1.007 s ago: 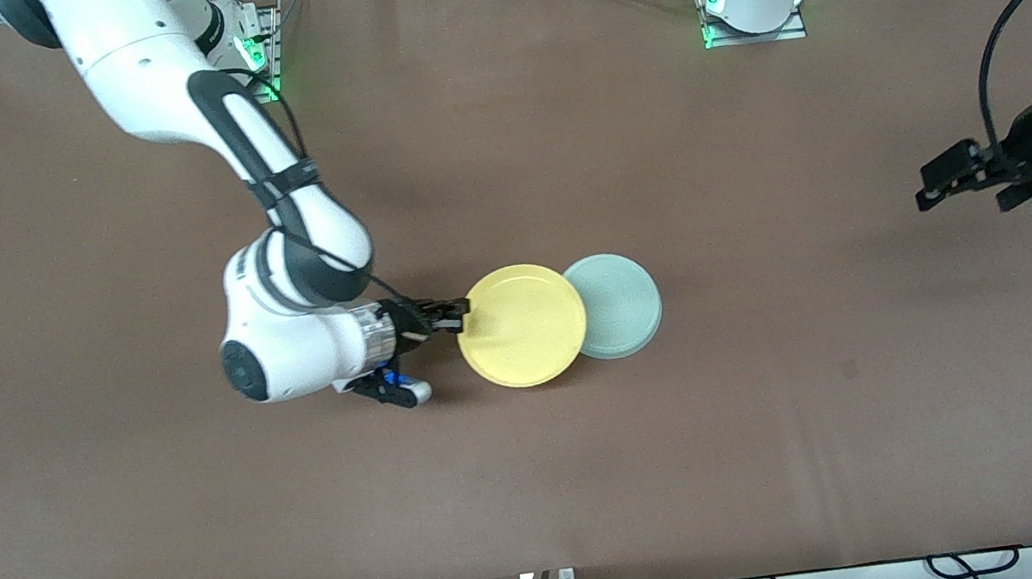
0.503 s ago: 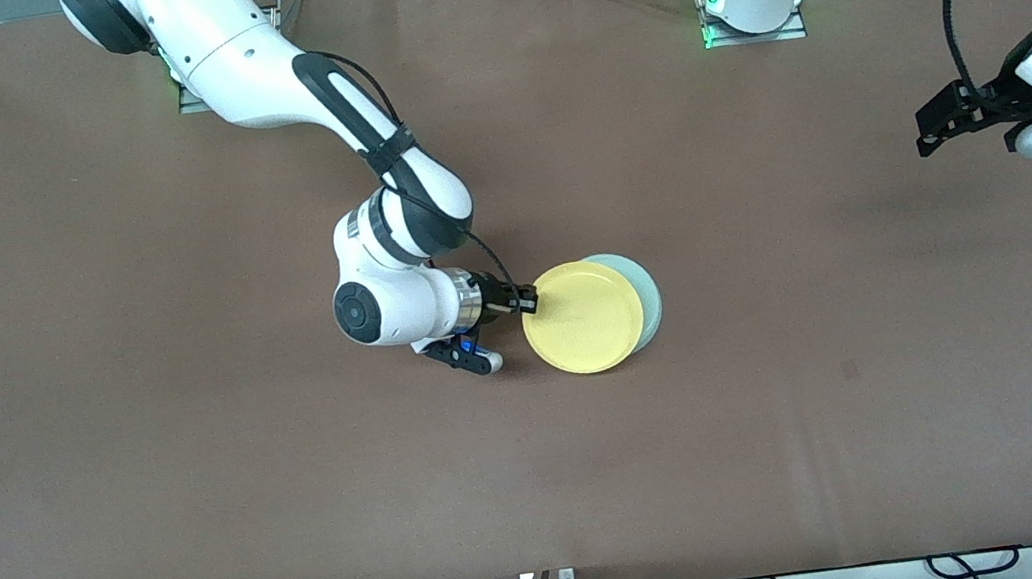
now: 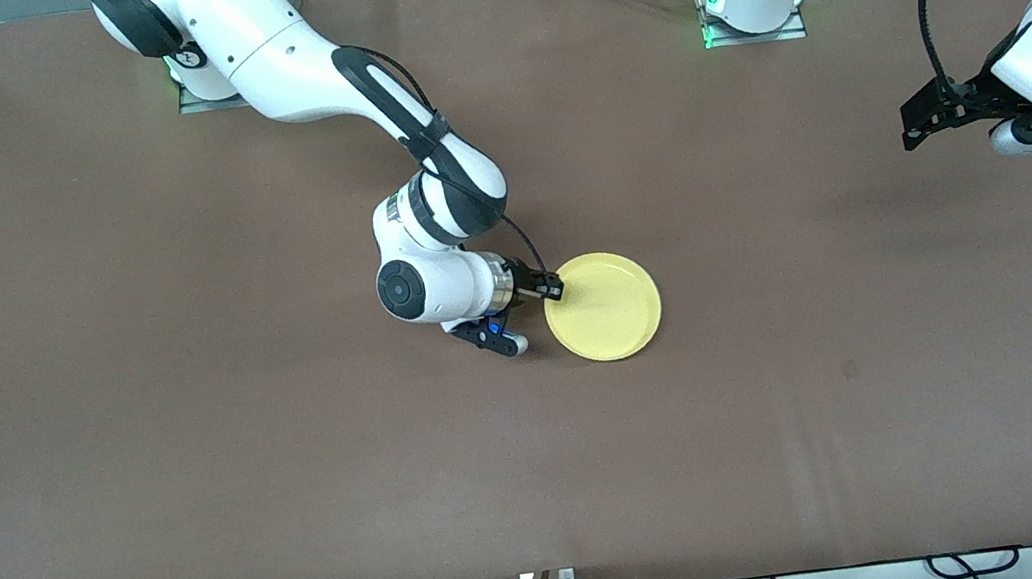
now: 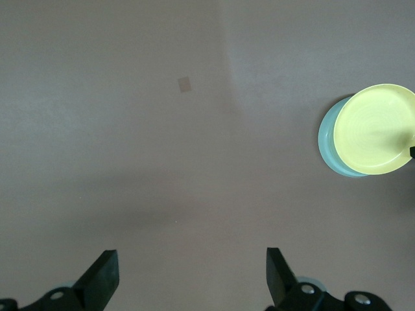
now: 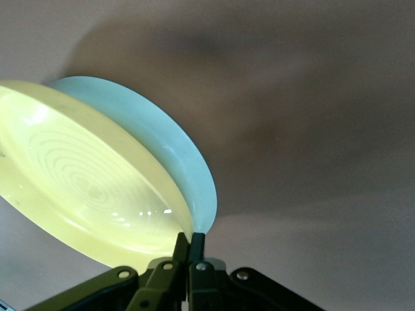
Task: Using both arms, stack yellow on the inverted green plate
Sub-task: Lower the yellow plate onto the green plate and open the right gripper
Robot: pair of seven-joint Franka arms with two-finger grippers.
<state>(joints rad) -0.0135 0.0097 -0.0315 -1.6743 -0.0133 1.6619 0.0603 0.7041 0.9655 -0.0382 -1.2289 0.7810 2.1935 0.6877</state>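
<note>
The yellow plate (image 3: 603, 306) sits over the green plate (image 4: 327, 141) near the middle of the surface (image 3: 196, 456), covering it so fully that the front view shows only yellow, while the left wrist view catches a thin crescent of green at one edge. In the right wrist view the green one lies rim-up, beneath the yellow one. The right tool (image 3: 553, 288) is clamped on the yellow plate's rim, on the side toward the right arm's end; an edge pinch suits a thin, shallow dish and leaves its underside free to settle. Whether the yellow plate rests fully on the green one cannot be told. The left tool (image 3: 923, 121) hangs with its fingers (image 4: 102, 277) apart above the left arm's end, waiting, well apart from the stack.
</note>
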